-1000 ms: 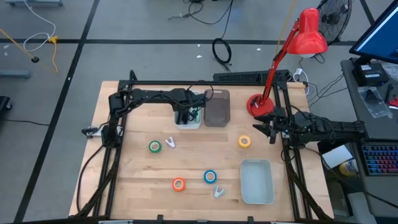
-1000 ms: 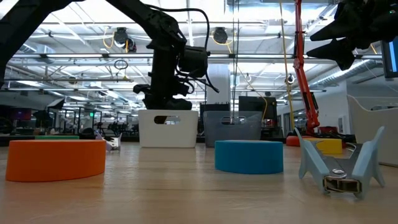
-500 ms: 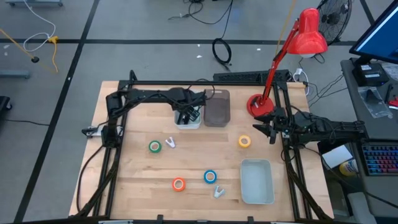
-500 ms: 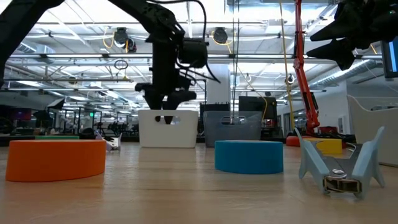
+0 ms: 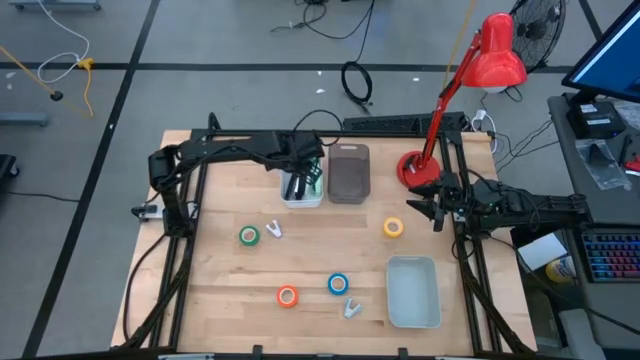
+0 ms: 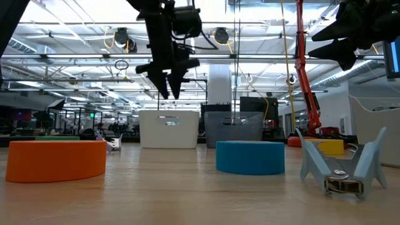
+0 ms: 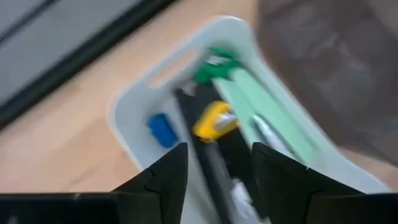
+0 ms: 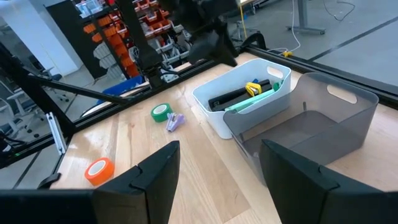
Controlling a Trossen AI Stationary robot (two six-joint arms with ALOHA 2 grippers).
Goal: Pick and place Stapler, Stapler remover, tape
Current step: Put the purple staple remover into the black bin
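The left pincer (image 6: 170,84) hangs above the white bin (image 5: 303,188) at the far side of the bench (image 5: 220,270). Its fingers (image 7: 163,180) stand apart and hold nothing. Directly under this pincer, inside the white bin, lie a dark stapler (image 7: 214,155), a yellow piece (image 7: 214,120), a green piece (image 7: 214,65) and a small blue piece (image 7: 161,129). Just beside the white bin stands a grey bin (image 5: 349,173).

On the near side of the left pincer, on the bench, lie the green tape (image 5: 249,235) and a pale staple remover (image 5: 273,230) beside it. Farther toward the front edge are the orange tape (image 5: 288,295), the blue tape (image 5: 338,284) and a second staple remover (image 5: 350,308).

The right pincer (image 5: 432,208) waits at the right edge of the bench, fingers (image 8: 152,177) apart, empty. The yellow tape (image 5: 393,227) lies near it, and a pale tray (image 5: 412,291) is farther to the front.
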